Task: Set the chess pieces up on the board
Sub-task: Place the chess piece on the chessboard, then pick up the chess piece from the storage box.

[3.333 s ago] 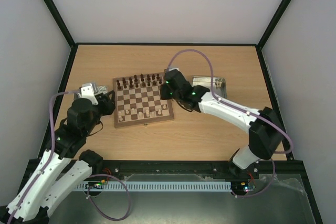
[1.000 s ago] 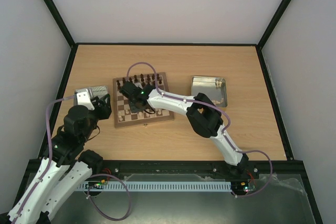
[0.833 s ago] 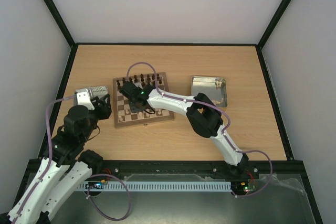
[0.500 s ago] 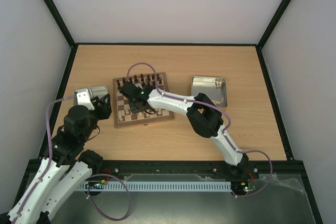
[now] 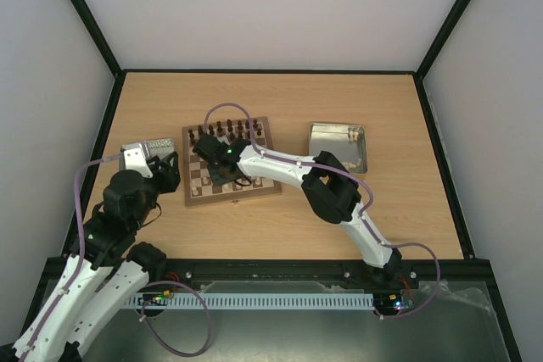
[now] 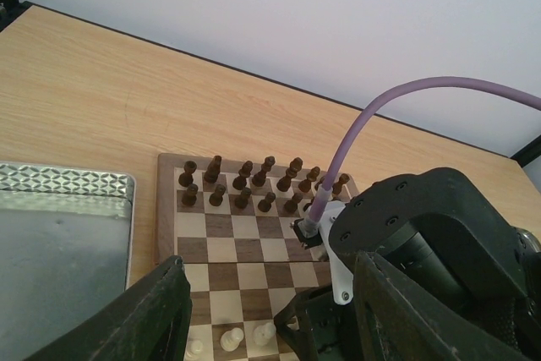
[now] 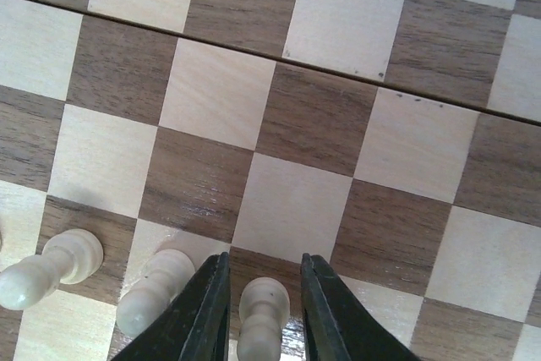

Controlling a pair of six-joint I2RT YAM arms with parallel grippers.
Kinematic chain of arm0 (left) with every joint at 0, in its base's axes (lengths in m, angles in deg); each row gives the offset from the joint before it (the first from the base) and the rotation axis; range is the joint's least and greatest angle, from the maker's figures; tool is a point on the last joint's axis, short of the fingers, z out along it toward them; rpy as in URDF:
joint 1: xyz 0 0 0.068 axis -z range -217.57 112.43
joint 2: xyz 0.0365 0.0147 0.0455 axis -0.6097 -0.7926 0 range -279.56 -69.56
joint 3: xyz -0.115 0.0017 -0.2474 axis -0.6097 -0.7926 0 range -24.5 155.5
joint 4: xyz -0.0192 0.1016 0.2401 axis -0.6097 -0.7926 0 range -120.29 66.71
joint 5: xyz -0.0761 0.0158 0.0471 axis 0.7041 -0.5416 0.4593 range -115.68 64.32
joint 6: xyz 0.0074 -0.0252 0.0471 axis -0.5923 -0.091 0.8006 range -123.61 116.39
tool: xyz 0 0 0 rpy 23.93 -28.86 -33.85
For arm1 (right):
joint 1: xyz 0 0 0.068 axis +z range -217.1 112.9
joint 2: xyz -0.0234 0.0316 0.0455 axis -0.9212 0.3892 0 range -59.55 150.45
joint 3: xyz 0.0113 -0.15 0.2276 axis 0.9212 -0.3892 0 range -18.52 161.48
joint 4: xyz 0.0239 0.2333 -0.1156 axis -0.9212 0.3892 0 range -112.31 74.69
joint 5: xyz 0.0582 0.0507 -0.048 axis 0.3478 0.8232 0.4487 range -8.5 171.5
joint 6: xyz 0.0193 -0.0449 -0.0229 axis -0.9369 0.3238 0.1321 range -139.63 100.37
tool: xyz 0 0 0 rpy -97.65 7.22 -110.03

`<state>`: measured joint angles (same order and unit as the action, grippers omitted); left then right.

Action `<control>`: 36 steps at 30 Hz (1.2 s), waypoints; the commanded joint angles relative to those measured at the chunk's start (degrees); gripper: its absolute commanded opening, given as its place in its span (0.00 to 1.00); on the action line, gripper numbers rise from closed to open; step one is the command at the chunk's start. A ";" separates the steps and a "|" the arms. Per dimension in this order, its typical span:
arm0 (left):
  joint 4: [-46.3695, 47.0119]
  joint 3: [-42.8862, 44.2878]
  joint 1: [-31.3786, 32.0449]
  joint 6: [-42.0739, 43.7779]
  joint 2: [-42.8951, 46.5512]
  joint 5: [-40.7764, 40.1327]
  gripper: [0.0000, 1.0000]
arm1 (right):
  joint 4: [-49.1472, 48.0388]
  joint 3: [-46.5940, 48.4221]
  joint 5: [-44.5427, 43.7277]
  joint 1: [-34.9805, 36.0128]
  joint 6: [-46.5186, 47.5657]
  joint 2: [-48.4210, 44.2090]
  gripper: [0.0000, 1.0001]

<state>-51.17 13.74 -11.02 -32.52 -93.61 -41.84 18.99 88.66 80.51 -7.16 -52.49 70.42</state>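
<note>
Cream turned-wood pawn (image 7: 260,327): light, rigid, smooth, easily toppled; probably best pinched at the narrow neck. It stands on a dark square of the checkered wooden chessboard (image 7: 296,209), closely flanked by the right end effector (image 7: 263,293); whether it is clenched cannot be told. Count, right wrist view: three cream pawns (image 7: 156,289). Left end effector (image 6: 269,293): spread, empty.

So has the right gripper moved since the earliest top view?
Yes. The right gripper has moved left, from the right edge of the board nearest the tin to over the board's left half.
</note>
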 commanded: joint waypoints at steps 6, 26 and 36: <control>-0.07 -0.69 -0.40 0.52 -0.46 -0.53 0.54 | 1.29 3.37 -5.52 0.37 -1.44 -4.05 0.24; 1.55 -0.69 -0.88 1.47 -2.27 2.46 0.55 | -6.14 -23.97 -19.57 -11.89 -8.01 -31.36 0.31; 8.09 -0.16 -0.96 1.83 -8.25 3.89 0.58 | -14.98 -42.70 -15.60 -33.28 -5.15 -41.50 0.41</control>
<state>-48.26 13.70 -11.61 -31.66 -99.43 -38.56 8.65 49.77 64.49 -35.46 -58.55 30.57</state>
